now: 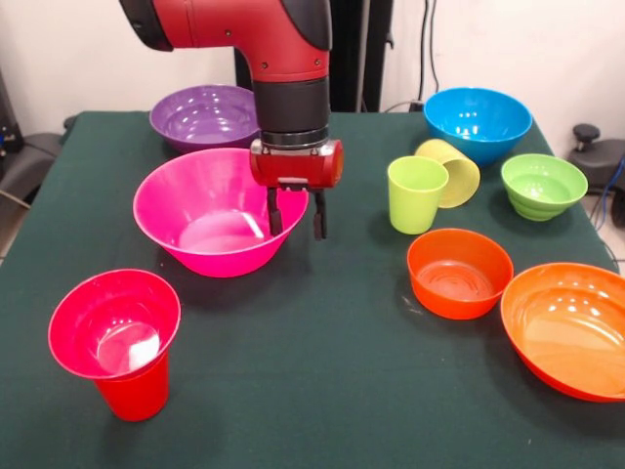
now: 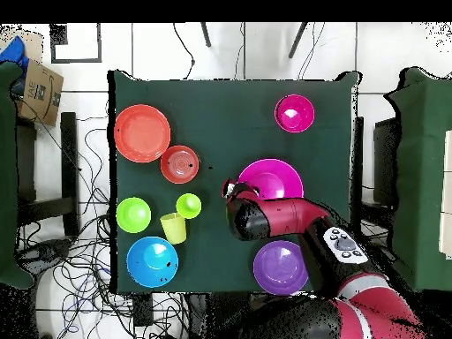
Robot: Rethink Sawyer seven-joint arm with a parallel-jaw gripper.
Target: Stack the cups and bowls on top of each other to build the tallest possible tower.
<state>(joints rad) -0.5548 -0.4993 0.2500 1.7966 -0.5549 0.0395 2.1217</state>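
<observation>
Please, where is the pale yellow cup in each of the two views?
Front view: the pale yellow cup lies tipped on its side, right of centre, behind the lime green cup.
Overhead view: the pale yellow cup is lower left, just below the lime green cup.
Shared landmark: the blue bowl close by.

Nothing is nested except at one spot: a small magenta bowl (image 1: 114, 324) sits upright in the mouth of the red tapered tumbler (image 1: 134, 389), near the front of the worktop. The large glossy pink bowl (image 1: 200, 220) stands upright just beside my fingers (image 1: 294, 217), the medium purple bowl (image 1: 200, 114) behind it. The lime green tumbler (image 1: 416, 194) stands upright, touching the pale yellow tumbler (image 1: 452, 170), which lies tipped on its side. Upright and apart: blue bowl (image 1: 479, 119), ribbed green bowl (image 1: 543, 184), small orange bowl (image 1: 459, 271), large orange bowl (image 1: 566, 327)
</observation>
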